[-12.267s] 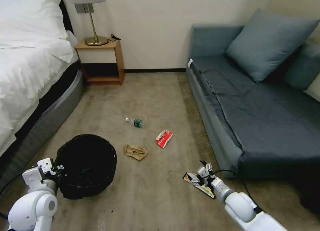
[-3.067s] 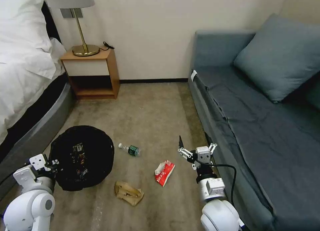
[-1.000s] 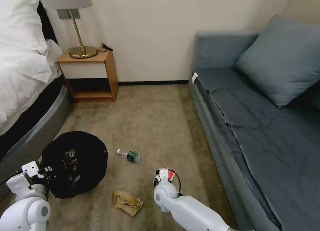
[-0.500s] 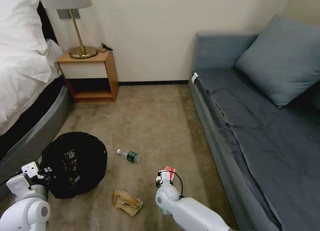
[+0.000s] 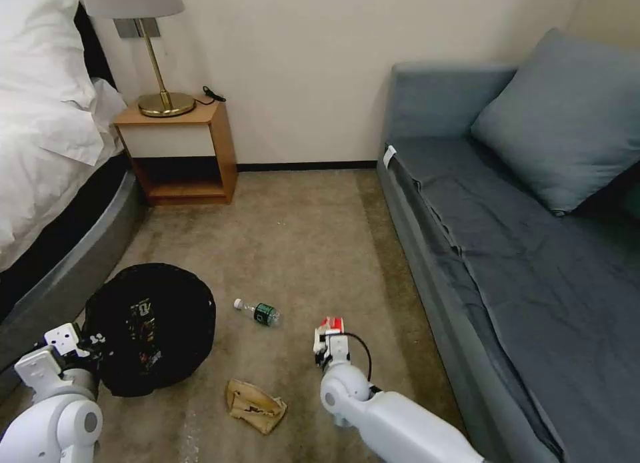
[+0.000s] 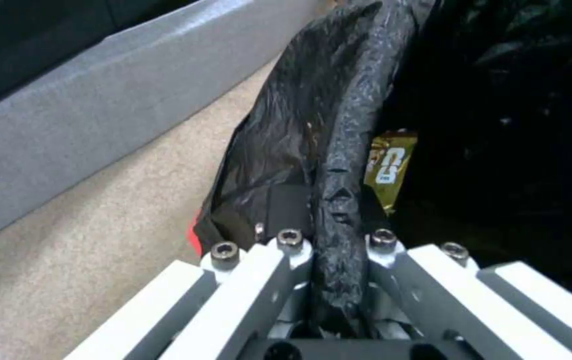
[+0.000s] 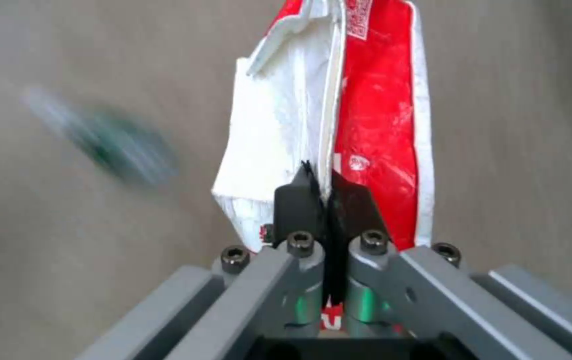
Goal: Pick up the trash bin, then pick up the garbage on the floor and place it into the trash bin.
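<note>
The trash bin (image 5: 150,326), lined with a glossy black bag, stands at the lower left; my left gripper (image 5: 85,343) is shut on its rim (image 6: 342,150), and a yellow-black wrapper (image 6: 387,165) lies inside. My right gripper (image 5: 331,339) is shut on the red-and-white packet (image 7: 372,125), whose top edge (image 5: 331,325) pokes out above the wrist. A clear bottle with a green label (image 5: 259,311) lies on the carpet between bin and right gripper. The tan paper bag (image 5: 255,405) lies near the bottom, left of my right arm.
A grey sofa (image 5: 520,249) runs along the right. A bed with a grey base (image 5: 67,276) borders the left, and a wooden nightstand (image 5: 180,149) with a lamp stands at the far wall. Open carpet (image 5: 307,236) lies between them.
My right gripper closed on the red-and-white packet and has shifted with it over the last second. The bin and left gripper have stayed put.
</note>
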You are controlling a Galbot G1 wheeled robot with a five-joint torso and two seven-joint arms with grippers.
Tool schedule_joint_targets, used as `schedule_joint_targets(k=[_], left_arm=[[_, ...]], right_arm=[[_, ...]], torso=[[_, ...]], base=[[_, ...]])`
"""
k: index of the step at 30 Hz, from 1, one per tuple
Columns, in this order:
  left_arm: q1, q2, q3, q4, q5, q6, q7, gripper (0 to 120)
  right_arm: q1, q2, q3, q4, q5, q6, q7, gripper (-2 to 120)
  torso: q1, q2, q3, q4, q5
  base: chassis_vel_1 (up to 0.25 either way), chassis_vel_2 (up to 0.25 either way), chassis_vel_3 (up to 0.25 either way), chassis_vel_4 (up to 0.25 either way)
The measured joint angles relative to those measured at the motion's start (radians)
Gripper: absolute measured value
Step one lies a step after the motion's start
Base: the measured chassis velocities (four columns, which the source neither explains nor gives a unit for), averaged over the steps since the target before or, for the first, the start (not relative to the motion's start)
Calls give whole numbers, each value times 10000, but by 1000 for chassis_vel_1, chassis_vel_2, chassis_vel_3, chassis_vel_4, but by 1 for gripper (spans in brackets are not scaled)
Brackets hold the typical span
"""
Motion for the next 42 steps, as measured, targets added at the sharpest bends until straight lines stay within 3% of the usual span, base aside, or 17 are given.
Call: schedule_joint_targets(k=[1,5,10,17,23,33,37,42], left_arm=[[0,2,24,-17,0,7,0,3],[-1,-18,106,-70,0,21,0,3],[-1,-42,173,-146,7,57,-2,3],[21,-33,251,-265,39,94,-5,3],[35,-143,414,-427,129,153,-13,3],[127,-219,484,-522,207,155,-11,3],[165,-236,485,-538,217,150,-2,3],[144,-257,508,-543,228,148,-1,2]], right_arm=[[325,-180,22,992,319,72,11,0],[1225,-85,-261,2770,1212,165,270,0],[2472,715,-1522,3627,2372,704,473,0],[3189,1570,-3265,2934,2789,1126,293,0],[3330,2573,-4710,1280,2413,1437,229,0],[3372,2966,-5355,387,1944,1555,179,0],[3268,2755,-5320,603,1722,1467,81,19],[3182,2765,-5136,722,1560,1470,5,33]], torso=[[0,0,0,0,-1],[0,1,-1,3,-2],[0,1,-1,6,-3],[0,1,-1,5,-4],[0,1,-1,5,-4],[0,1,-1,4,-3],[0,1,0,2,-2],[0,1,-1,3,-2]], base=[[0,0,0,0],[0,0,0,0],[0,0,0,0],[0,0,0,0],[0,0,0,0],[0,0,0,0],[0,0,0,0],[0,0,0,0]])
